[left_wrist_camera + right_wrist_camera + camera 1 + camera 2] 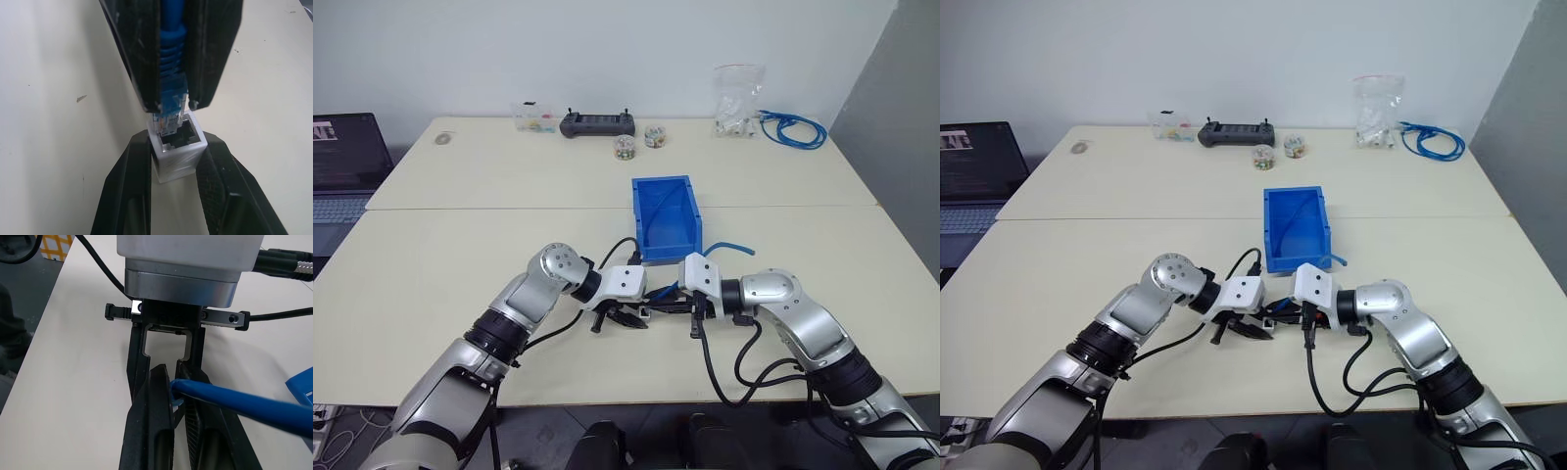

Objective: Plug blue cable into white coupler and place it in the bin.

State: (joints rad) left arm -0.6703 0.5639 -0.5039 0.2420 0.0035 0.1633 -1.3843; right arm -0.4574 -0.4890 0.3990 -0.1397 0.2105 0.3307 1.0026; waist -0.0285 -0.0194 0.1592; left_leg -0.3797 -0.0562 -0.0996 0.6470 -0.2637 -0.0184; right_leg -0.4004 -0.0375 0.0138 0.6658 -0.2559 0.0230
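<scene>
Blue cable: thin bright blue network cable (172, 58) with a clear plug; my right claw (171, 105) pinches it just behind the plug, so I can steer the tip.
White coupler: tiny white plastic block (177, 147), clamped in my left claw (168, 161), socket turned to face the plug.
Plug: touching the socket mouth, not yet seated, I judge.
Bin: bright blue rectangular plastic bin (666, 220) on the pale surface (460, 264), just beyond both claws.

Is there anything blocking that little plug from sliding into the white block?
Nothing visible. The blue cable's clear plug sits right at the white coupler's dark socket, partly entering it. The right end effector pinches the cable; the left end effector clamps the coupler.
</scene>
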